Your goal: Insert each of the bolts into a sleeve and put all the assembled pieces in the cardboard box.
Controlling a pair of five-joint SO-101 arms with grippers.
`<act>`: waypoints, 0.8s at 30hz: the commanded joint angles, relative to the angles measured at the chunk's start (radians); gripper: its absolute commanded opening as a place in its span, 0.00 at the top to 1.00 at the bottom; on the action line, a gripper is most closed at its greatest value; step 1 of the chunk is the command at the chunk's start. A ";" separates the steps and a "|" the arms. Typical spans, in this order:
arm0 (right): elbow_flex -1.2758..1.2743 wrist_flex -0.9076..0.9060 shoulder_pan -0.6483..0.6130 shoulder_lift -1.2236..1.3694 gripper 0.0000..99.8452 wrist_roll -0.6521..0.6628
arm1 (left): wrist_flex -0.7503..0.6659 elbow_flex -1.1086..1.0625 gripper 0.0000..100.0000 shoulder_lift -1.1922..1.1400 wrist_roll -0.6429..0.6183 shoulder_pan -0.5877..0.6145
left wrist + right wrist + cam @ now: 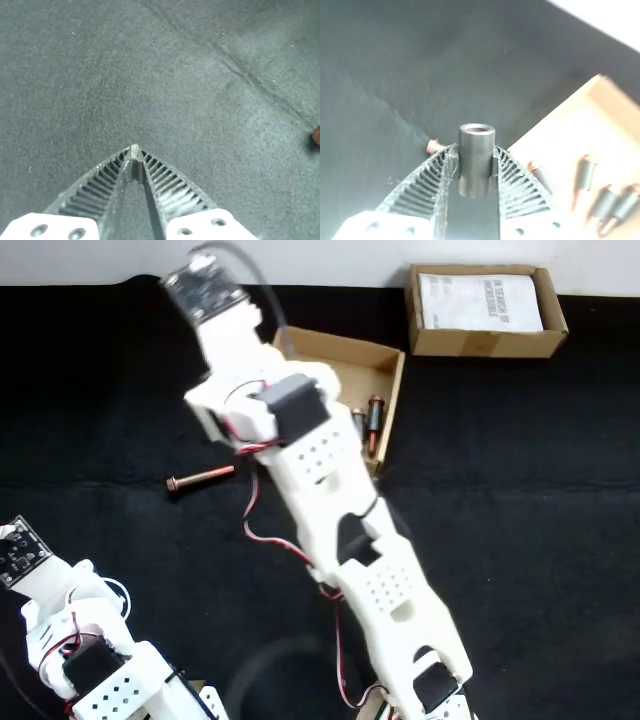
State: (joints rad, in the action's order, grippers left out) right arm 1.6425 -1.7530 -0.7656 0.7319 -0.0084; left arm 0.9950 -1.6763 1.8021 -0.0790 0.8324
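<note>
The right gripper (pixel 474 149) is closed around the middle of a dark metal sleeve (pixel 476 170). Its ribbed fingers (pixel 512 185) press on opposite sides of the barrel, and the open bore faces the wrist camera. The sleeve hangs over the black mat (pixel 520 540), just outside the cardboard box (pixel 395 390). A copper-coloured bolt (pixel 200 480) lies flat on the mat near the same side of the box, a little farther out. Its head (pixel 432 146) shows just beside the sleeve. Inside the box lie several assembled pieces (pixel 585 175). The left gripper (pixel 134 150) is fully closed and holds nothing. It sits low over bare mat, well apart from the box. The sleeve looks rigid, smooth and dense for its size, so it may twist or slide between the fingers. A grip at mid-barrel keeps both ends free. The bolt looks thin, stiff and likely to roll. It is probably best pinched across the shank near the head, leaving the far end free to enter the bore.
</note>
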 commanded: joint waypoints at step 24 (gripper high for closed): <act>-1.360 -0.007 0.136 -1.237 0.99 -0.098 | 0.226 0.189 0.99 -0.002 -0.098 -0.447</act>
State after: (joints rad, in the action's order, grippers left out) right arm 0.3890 -1.7530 -0.6628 -0.3928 -0.0683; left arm 1.2160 -1.5290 1.8021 -0.1649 0.4427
